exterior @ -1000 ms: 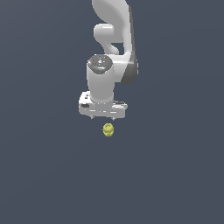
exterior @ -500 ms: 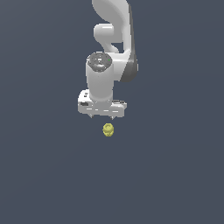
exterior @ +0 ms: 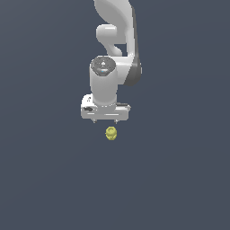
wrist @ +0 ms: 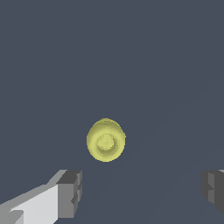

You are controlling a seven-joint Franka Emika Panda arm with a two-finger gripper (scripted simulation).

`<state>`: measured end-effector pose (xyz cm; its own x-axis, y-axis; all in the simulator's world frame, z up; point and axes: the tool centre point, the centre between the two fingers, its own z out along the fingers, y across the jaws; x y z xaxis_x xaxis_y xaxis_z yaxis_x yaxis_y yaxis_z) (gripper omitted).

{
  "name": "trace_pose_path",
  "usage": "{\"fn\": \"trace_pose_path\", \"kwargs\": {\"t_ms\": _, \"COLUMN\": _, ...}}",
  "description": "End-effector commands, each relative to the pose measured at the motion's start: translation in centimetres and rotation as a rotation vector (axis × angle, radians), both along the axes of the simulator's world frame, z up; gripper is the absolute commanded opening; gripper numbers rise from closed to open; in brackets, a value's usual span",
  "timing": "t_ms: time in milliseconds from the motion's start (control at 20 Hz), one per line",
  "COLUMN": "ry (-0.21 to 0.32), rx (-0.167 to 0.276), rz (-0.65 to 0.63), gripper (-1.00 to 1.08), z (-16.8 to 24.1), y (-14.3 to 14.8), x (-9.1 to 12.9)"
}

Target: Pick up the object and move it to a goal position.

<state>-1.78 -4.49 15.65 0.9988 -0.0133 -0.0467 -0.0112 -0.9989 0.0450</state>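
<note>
The object point(exterior: 111, 133) is a small yellow, roundish, lumpy thing lying on the dark grey floor. In the exterior view it sits just below the white gripper head, apart from it. My gripper point(exterior: 105, 121) is open and empty, with only short finger stubs showing under the head. In the wrist view the object point(wrist: 106, 140) lies ahead of the gap between my two fingers point(wrist: 70, 193), not between them. My gripper point(wrist: 142, 189) holds nothing.
The white arm point(exterior: 114, 40) rises behind the gripper toward the top of the exterior view. A plain dark grey surface point(exterior: 179, 179) lies all around.
The gripper head is in about the same place in the exterior view. The object has not moved.
</note>
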Motion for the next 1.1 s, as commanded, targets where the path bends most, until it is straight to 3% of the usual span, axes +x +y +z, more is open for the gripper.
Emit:
{"fn": "trace_pose_path", "kwargs": {"t_ms": 0, "ry": -0.001, "rx": 0.004, "rz": 0.038, "gripper": 1.00, "z": -0.4, "y": 0.1, "x": 0.0}}
{"fn": "trace_pose_path", "kwargs": {"t_ms": 1050, "ry": -0.029, "rx": 0.051, "rz": 0.502, "gripper": 1.00, "z": -5.0, "y": 2.1, "x": 0.0}}
